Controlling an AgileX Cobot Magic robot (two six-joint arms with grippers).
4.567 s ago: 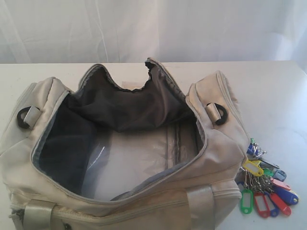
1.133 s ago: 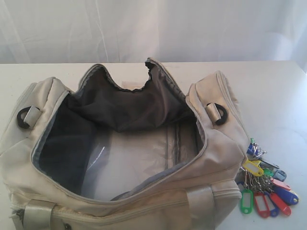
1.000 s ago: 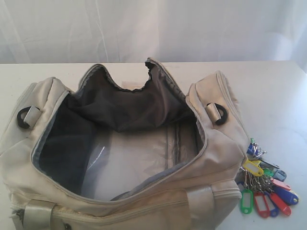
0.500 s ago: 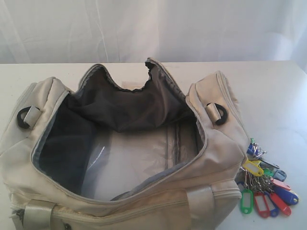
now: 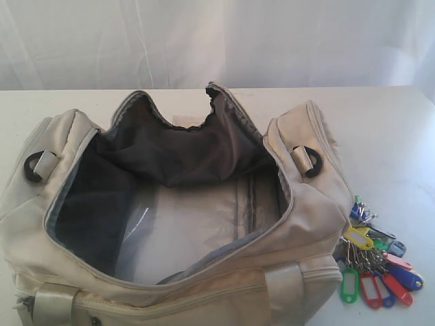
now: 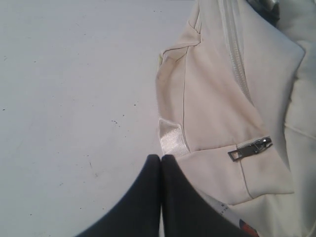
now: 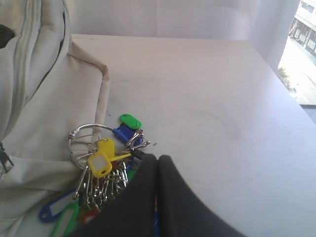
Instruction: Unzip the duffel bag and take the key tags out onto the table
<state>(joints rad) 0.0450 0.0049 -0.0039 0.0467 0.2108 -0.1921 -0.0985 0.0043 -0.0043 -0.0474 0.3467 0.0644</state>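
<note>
Key tags (image 7: 106, 163) lying on the table (image 7: 207, 98) under and just ahead of the right gripper (image 7: 158, 157), whose fingers are pressing flat together with nothing between them. Stretching lengthwise, ring end pointing out beyond the fingertips, coloured tag end passing back beneath them. Resting against the duffel bag (image 5: 306, 204) just to one side of that gripper. Left gripper (image 6: 160, 157) likewise pinching on nothing, hovering over bare table beside the bag's other end, near a zip pull (image 6: 250, 148). Bag lying lengthwise between both grippers, mouth gaping upward, unzipped.
</note>
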